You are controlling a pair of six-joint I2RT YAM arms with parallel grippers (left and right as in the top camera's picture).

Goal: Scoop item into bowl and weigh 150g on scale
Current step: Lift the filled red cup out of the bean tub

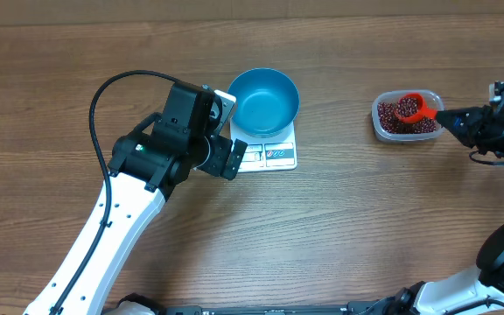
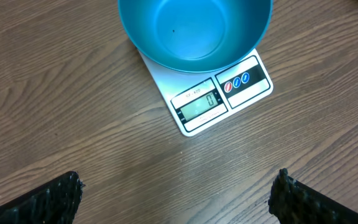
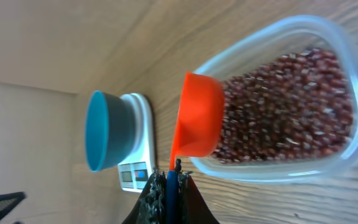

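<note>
Right gripper (image 3: 169, 182) is clamped on the handle of one orange plastic scoop (image 1: 412, 108), cup raised above one clear plastic tub (image 1: 381, 125) of small red-brown beans (image 3: 291, 106), likely loaded. One empty round blue bowl (image 1: 263, 96) sits on one flat white scale (image 1: 276, 157), display clear. Left gripper (image 2: 178, 199) is wide and empty beside the scale.

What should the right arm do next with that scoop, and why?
Probably carry the orange scoop toward the blue bowl. The right claw is shut on its handle, the scoop seems to hold beans already, and the bowl sits empty on the scale, which reads zero.
</note>
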